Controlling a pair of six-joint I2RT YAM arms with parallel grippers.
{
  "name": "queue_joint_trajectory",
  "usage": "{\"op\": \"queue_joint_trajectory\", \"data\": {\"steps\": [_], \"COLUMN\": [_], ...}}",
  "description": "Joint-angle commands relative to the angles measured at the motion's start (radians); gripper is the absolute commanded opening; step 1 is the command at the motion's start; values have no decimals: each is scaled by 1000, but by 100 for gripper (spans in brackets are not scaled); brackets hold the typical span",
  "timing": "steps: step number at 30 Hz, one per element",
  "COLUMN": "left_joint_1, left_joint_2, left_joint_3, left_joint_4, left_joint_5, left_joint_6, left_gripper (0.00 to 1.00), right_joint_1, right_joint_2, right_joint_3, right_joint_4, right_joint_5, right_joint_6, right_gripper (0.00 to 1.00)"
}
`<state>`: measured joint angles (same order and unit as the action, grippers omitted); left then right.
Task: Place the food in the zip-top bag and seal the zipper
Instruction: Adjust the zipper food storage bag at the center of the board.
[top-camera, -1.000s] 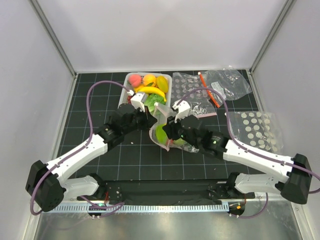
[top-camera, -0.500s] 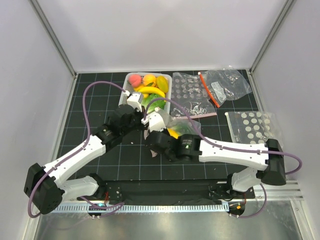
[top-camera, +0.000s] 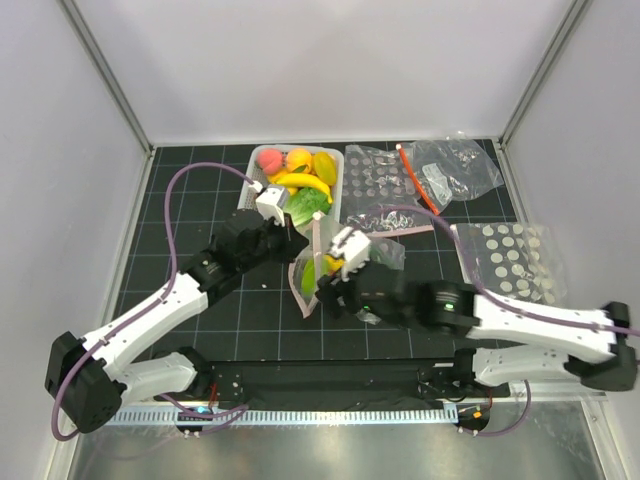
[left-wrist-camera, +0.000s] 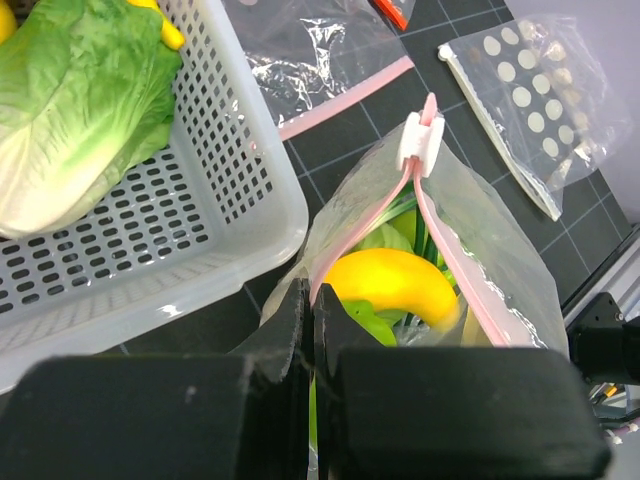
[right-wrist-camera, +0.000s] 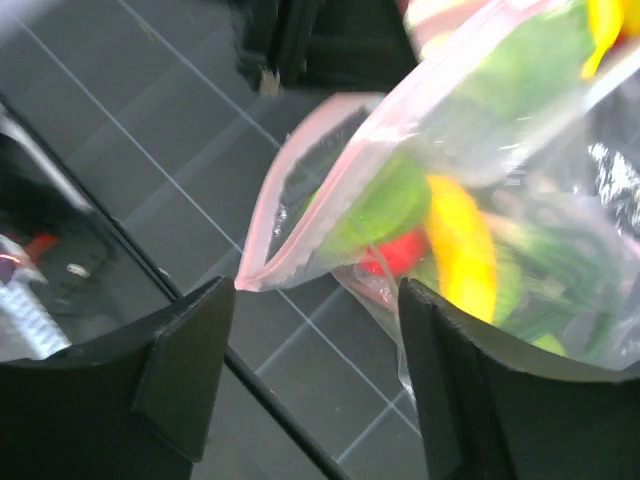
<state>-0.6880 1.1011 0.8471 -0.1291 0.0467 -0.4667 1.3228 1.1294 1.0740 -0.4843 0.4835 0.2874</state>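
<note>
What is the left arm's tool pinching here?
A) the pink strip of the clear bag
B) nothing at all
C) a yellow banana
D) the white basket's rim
A: the left tool is closed on the pink zipper, at the mouth of the zip-top bag.

Right hand (right-wrist-camera: 315, 340) further right than half a second ago, zip-top bag (top-camera: 305, 275) less covered
</note>
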Motion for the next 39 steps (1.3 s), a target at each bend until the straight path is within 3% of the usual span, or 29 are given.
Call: {"op": "queue_joint_trajectory", "data": {"steps": [1, 4, 5, 9, 17, 19, 24, 31, 35, 39], "left_joint_1": [-1, -1, -1, -1, -1, -1, -1, -4, -4, -4], "left_joint_2": [-20, -12, -10, -17, -12, -7, -3, -29, -24, -21], "left_joint_3": [27, 29, 30, 21, -16, -17, -26, -52, -54, -54], "left_joint_4": [77, 82, 82, 111, 239, 262, 296, 327, 332, 332], "left_joint_5": [44, 50, 53, 90, 206, 229, 303, 324, 328, 324], "left_joint_6": [23, 37, 51, 83, 123, 134, 151, 178, 183, 184], "left_gripper": [0, 0, 0, 0, 0, 0, 0, 0, 0, 0], "right_joint_1": [1, 1, 0, -63, -301, -336, -381, -578, -616, -622], "right_joint_2": [-216, -353, -370, -344, -214, -223, -266, -217, -166, -116], "right_joint_3": [-101, -187, -201, -197, -166, -190, -249, -264, -266, -250], "right_joint_4": [220, 305, 317, 308, 348, 386, 478, 558, 619, 630], "right_joint_5": [-49, 3, 89, 234, -12, -144, -301, -594, -752, -804], "right_joint_6": [-102, -139, -148, -151, -152, -180, -223, -176, -168, -192], "right_gripper": [77, 82, 82, 78, 82, 83, 86, 86, 86, 85]}}
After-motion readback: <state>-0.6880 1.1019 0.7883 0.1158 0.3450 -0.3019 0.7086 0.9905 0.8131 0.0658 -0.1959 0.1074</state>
